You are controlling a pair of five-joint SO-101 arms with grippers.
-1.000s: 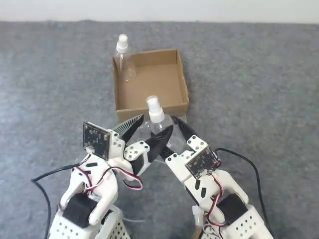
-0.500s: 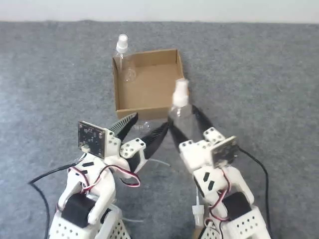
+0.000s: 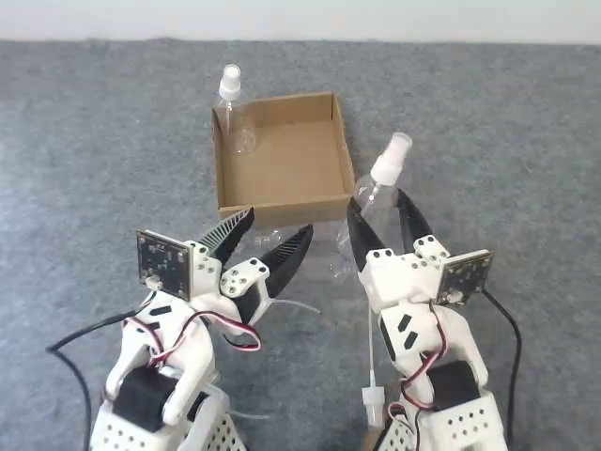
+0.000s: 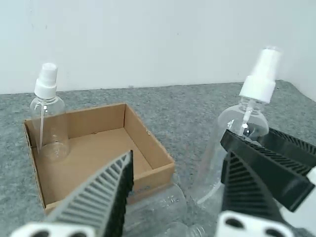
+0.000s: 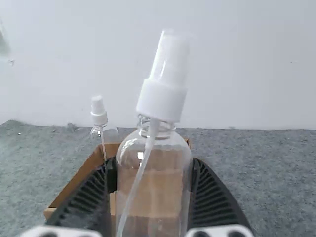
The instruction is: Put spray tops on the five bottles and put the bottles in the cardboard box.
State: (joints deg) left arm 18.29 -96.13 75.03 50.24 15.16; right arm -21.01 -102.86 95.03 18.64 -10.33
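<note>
Right gripper has swung the capped bottle away from the centre, clamped firmly, just beside the cardboard box; left gripper gapes wide, empty; 1 bottle already boxed, drop-in looks next

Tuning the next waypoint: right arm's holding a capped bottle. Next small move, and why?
Probably swing the bottle left over the box and lower it. The right end effector is shut on it, its spray top is on, and it hangs outside the box's right wall. Another capped bottle stands in the far left corner.
</note>
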